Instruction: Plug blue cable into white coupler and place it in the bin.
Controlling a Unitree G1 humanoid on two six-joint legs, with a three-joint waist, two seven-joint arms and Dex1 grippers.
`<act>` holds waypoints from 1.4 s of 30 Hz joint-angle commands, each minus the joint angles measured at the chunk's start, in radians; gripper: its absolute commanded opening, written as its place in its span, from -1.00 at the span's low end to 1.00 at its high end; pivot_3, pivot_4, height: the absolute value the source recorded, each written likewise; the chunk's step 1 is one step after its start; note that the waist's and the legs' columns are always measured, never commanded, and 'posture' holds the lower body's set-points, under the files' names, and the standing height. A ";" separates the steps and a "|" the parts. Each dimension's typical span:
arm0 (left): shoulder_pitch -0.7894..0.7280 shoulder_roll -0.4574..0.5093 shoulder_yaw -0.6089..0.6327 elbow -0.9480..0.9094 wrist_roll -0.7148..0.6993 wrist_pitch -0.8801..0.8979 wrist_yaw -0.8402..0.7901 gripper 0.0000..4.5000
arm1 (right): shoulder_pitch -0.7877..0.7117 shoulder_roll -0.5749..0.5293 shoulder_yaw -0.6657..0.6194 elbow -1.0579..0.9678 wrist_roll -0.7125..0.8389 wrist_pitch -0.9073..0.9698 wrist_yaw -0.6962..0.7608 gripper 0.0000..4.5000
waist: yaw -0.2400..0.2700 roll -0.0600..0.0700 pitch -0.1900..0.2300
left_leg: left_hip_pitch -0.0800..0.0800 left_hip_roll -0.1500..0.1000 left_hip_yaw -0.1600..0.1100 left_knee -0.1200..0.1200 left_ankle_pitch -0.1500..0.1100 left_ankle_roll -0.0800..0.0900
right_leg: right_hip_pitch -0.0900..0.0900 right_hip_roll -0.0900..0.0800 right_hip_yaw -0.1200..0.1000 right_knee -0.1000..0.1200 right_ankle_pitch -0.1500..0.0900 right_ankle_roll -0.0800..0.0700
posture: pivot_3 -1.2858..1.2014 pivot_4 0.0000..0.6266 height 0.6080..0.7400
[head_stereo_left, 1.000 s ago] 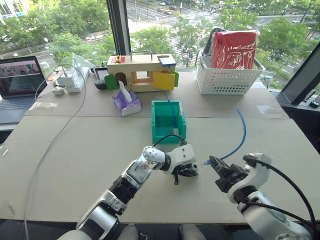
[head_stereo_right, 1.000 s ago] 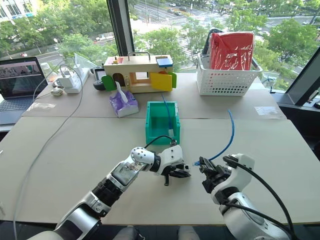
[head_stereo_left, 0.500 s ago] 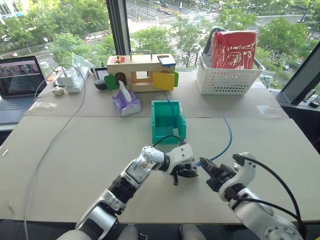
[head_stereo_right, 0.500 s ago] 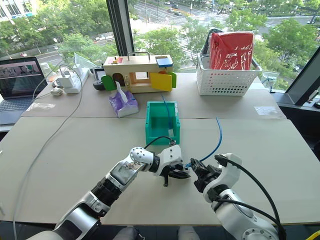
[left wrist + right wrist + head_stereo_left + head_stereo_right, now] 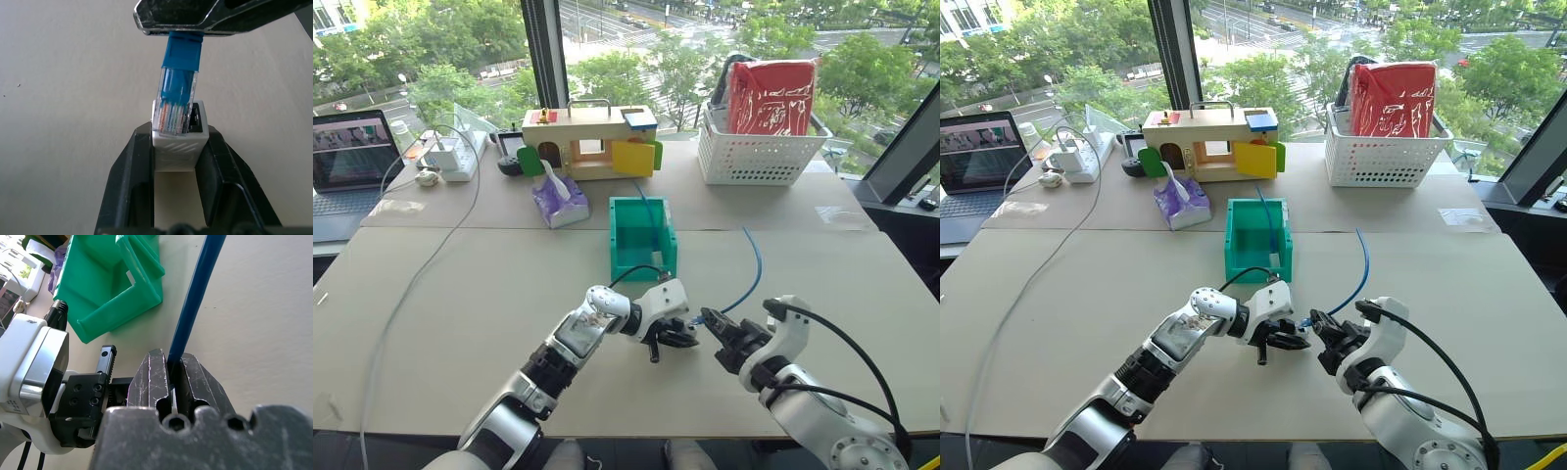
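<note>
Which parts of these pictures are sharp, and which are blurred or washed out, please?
Left wrist view: blue cable plug and white coupler sharp, table pale. Right wrist view: the bin soft, the near jaws blurred. Eye views: daylit, windows bright.

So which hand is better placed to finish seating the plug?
The right hand, probably. It is shut on the blue cable just behind the plug, whose tip sits at the socket of the white coupler. The left hand only braces the coupler.

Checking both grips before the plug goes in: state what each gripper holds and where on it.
Left gripper clamps the white coupler by its two sides. Right gripper pinches the blue cable just behind its clear plug.
</note>
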 commanded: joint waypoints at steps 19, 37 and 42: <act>0.009 -0.019 0.014 -0.062 -0.043 0.002 0.022 -0.70 | -0.025 -0.078 0.018 -0.023 -0.027 0.090 -0.009 -1.00 | 0.001 0.000 0.000 | 0.000 0.000 0.000 0.000 0.000 0.000 | 0.000 0.000 0.000 0.000 0.000 0.000 | 0.03 -0.52 1.00; 0.010 -0.030 0.008 -0.060 -0.057 -0.002 0.035 -0.70 | -0.052 -0.120 -0.008 -0.048 -0.010 0.125 -0.033 -1.00 | 0.002 0.000 0.000 | 0.000 0.000 0.000 0.000 0.000 0.000 | 0.000 0.000 0.000 0.000 0.000 0.000 | 0.03 -0.52 1.00; 0.007 -0.036 0.008 -0.052 -0.057 -0.006 0.038 -0.70 | -0.059 -0.129 -0.014 -0.052 0.002 0.127 -0.042 -1.00 | 0.002 0.000 0.000 | 0.000 0.000 0.000 0.000 0.000 0.000 | 0.000 0.000 0.000 0.000 0.000 0.000 | 0.03 -0.52 1.00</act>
